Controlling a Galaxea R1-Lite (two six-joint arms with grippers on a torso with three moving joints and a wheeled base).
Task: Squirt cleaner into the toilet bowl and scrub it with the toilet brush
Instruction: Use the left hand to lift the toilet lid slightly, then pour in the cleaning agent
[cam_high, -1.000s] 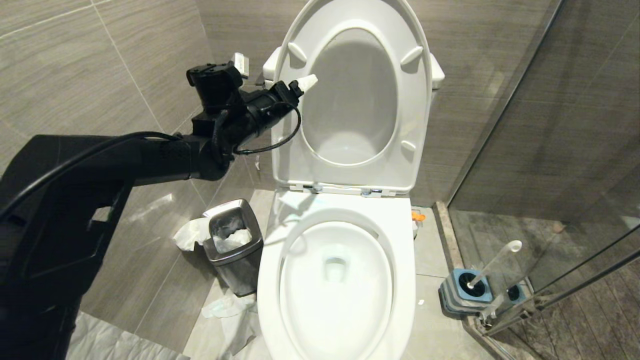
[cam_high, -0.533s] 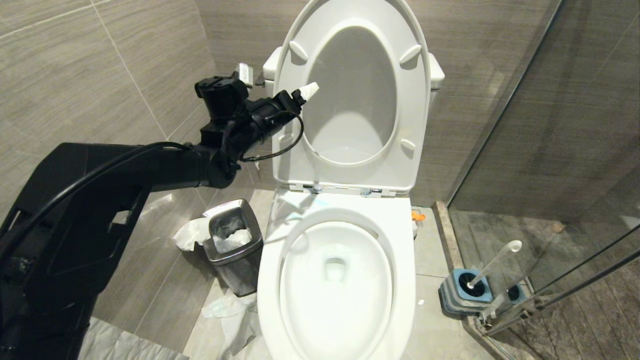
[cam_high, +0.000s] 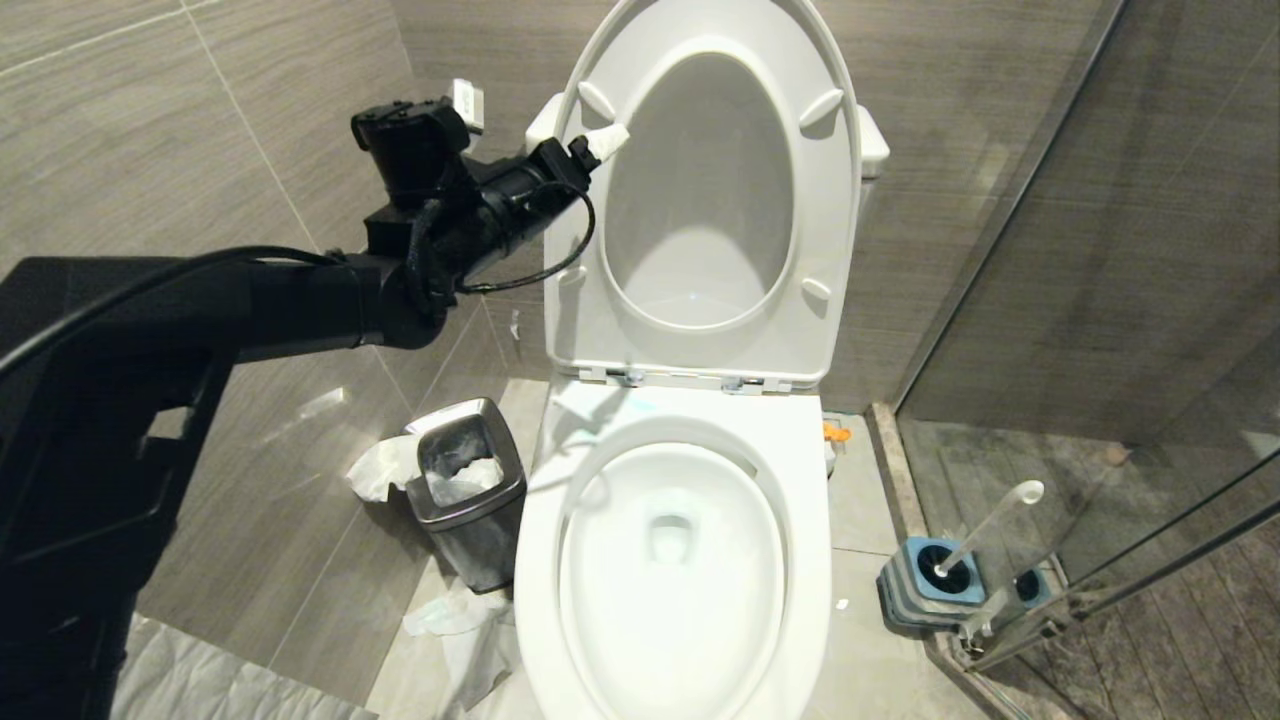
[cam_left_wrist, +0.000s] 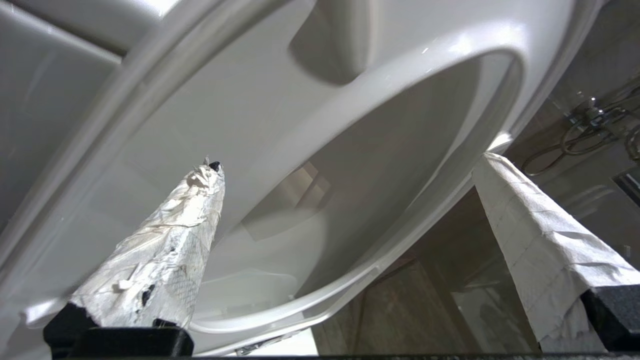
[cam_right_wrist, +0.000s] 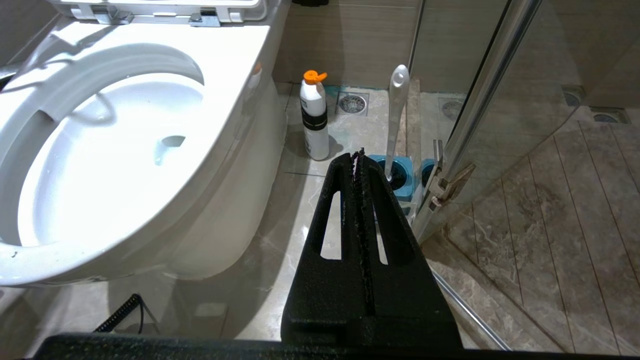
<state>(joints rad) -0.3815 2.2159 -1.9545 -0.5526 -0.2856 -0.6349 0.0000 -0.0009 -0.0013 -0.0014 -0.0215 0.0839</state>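
Observation:
The white toilet bowl (cam_high: 800, 560) stands open, its seat and lid (cam_high: 830, 250) raised against the cistern. A faint turquoise tint, perhaps the cleaner (cam_high: 668, 535), shows at the outlet. My left gripper (cam_high: 606, 142) is held high at the raised seat's left edge (cam_left_wrist: 280, 100), open, with its white-wrapped fingers (cam_left_wrist: 165, 260) apart and nothing between them. The toilet brush (cam_high: 990, 525) leans in its blue-topped holder (cam_high: 935, 585) on the floor to the right of the bowl. My right gripper (cam_right_wrist: 357, 156) hangs shut and empty low beside the bowl (cam_right_wrist: 100, 150), short of the brush (cam_right_wrist: 397, 110).
A steel waste bin (cam_high: 465, 500) with crumpled paper around it sits left of the bowl. A white bottle with an orange cap (cam_right_wrist: 314, 120) stands on the floor between bowl and brush holder (cam_right_wrist: 402, 172). A glass shower door (cam_right_wrist: 480, 100) closes off the right side.
The left arm dipped a little, then rose; its open gripper now sits slightly higher against the raised seat's edge. Nothing else has moved.

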